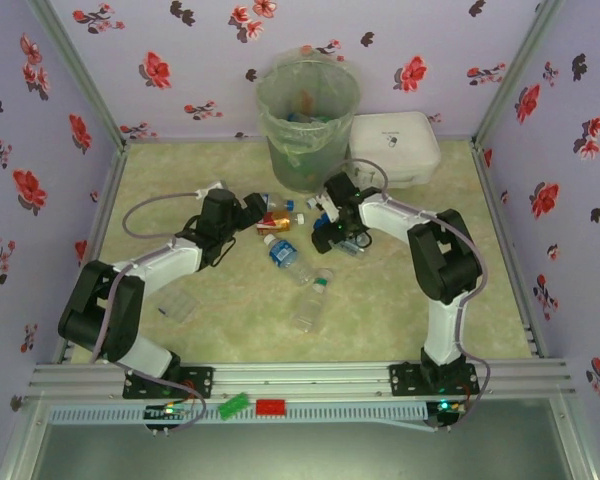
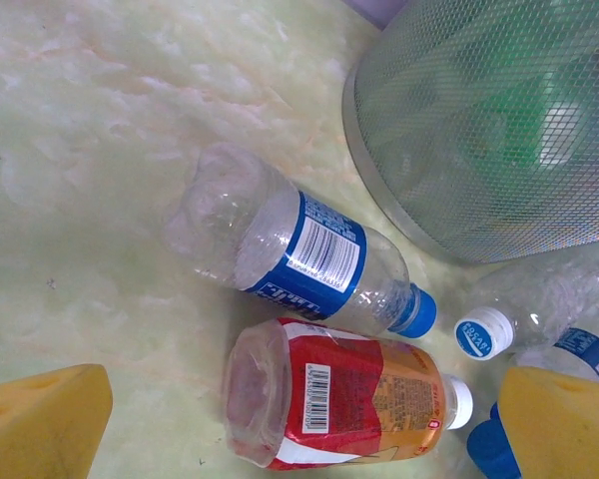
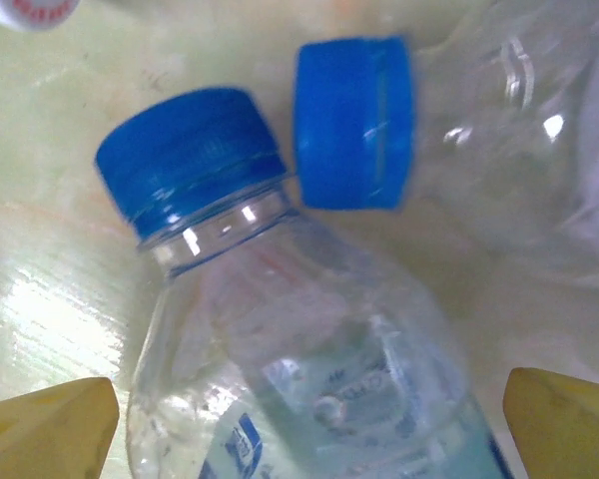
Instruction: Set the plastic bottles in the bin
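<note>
The small plastic bottles lie scattered on the pale green marbled tabletop. Most are bunched just in front of the tall round grey-green mesh bin, which has a translucent bag folded over its rim (a few coloured shapes show inside it, so the job looks partly done). Near the bin's foot lie a clear bottle with a blue label and blue cap and, just beside it, a red-orange labelled bottle with a white cap, both on their sides. The left gripper hangs over the red-orange one with its yellow fingers spread wide and holding nothing, probably lining up a grasp across the body. The right gripper is likewise spread wide, straddling a clear blue-capped bottle without visibly touching it; a second blue cap lies beside that bottle's neck. Both arms reach forward with elbows bent and wrists tipped down toward the cluster. A flat white square box sits just right of the bin.
</note>
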Tool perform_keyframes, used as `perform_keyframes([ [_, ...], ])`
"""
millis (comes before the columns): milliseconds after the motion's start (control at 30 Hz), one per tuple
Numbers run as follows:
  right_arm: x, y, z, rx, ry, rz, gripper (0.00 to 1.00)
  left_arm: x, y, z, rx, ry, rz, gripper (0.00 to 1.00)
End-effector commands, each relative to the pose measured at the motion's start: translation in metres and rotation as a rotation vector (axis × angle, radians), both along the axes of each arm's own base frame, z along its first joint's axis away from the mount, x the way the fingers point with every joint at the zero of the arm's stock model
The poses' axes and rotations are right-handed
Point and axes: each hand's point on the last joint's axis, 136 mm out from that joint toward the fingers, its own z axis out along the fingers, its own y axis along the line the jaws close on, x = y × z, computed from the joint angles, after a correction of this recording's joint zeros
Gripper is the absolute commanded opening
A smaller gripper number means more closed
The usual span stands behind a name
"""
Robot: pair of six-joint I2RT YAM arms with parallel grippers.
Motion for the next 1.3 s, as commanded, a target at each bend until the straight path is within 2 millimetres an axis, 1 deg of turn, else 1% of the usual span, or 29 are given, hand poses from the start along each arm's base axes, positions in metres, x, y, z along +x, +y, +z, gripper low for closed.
perform_keyframes([
  [0,0.0,-0.007,0.009,-0.026,-0.039,-0.034,1.0,0.007,-0.003,0.008,-0.023,-0.023,0.006,1.0],
  [67,0.0,-0.008,0.008,-0.035,-0.034,-0.033,0.97,0.007,-0.003,0.007,-0.024,-0.019,0.008,1.0],
  [200,-0.001,-0.007,0.003,-0.058,-0.024,-0.025,0.88,0.006,-0.003,0.005,-0.031,-0.013,0.009,1.0],
  [333,-0.004,-0.003,-0.001,-0.066,0.004,-0.001,0.75,0.004,-0.002,0.007,-0.028,-0.02,0.007,1.0],
  [433,-0.005,-0.001,-0.001,-0.066,0.003,0.004,0.64,0.003,-0.002,0.007,-0.027,-0.02,0.006,1.0],
  [633,-0.006,0.002,0.007,-0.038,-0.015,0.008,0.54,0.003,-0.001,0.007,-0.028,-0.019,0.007,1.0],
  [767,-0.006,0.006,0.02,0.004,-0.041,0.012,0.51,0.002,0.0,0.007,-0.029,-0.019,0.009,1.0],
  [867,-0.006,0.015,0.04,0.131,-0.063,0.004,0.5,0.001,0.0,0.008,-0.029,-0.023,0.008,1.0],
  [967,-0.003,0.022,0.073,0.29,-0.113,-0.014,0.49,0.002,0.0,0.01,-0.027,-0.032,0.009,1.0],
  [1100,-0.002,0.028,0.13,0.543,-0.177,-0.017,0.49,0.003,0.0,0.011,-0.034,-0.041,0.012,1.0],
  [1233,0.001,0.03,0.198,0.786,-0.263,0.001,0.47,0.004,-0.001,0.012,-0.042,-0.051,0.014,1.0],
  [1267,0.002,0.03,0.212,0.825,-0.284,0.008,0.47,0.005,0.0,0.012,-0.043,-0.053,0.015,1.0],
])
